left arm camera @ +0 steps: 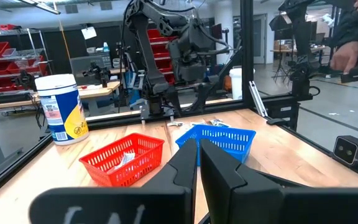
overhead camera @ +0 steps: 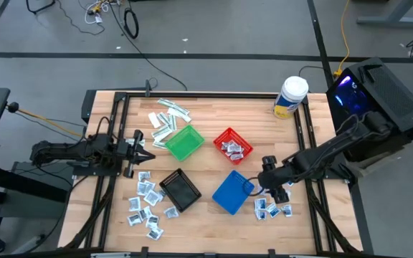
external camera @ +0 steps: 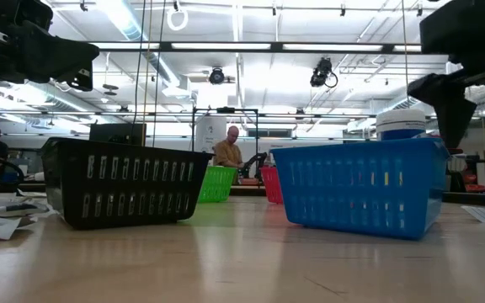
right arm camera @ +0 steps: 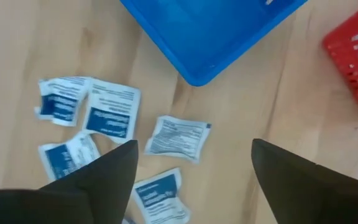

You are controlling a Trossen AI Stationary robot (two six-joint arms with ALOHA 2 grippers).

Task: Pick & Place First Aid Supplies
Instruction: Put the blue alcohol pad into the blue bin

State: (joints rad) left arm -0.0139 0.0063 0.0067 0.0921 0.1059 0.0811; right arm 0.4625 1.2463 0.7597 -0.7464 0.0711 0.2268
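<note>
High view: sachets inside red basket

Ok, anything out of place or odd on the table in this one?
Mostly loose packets on bare wood: a white-and-blue sachet cluster by the black basket, strips above the green basket. The baskets sit at skewed angles. Nothing looks spilled or damaged. The right gripper is open over more sachets.

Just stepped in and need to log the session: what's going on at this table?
The robot is sorting first aid packets into baskets. The right gripper, jaws wide open and empty, hovers over a small cluster of white-and-blue sachets beside the blue basket. The left gripper waits shut at the table's left side, near the green basket. The red basket already holds some packets; more lie loose around the black basket.
</note>
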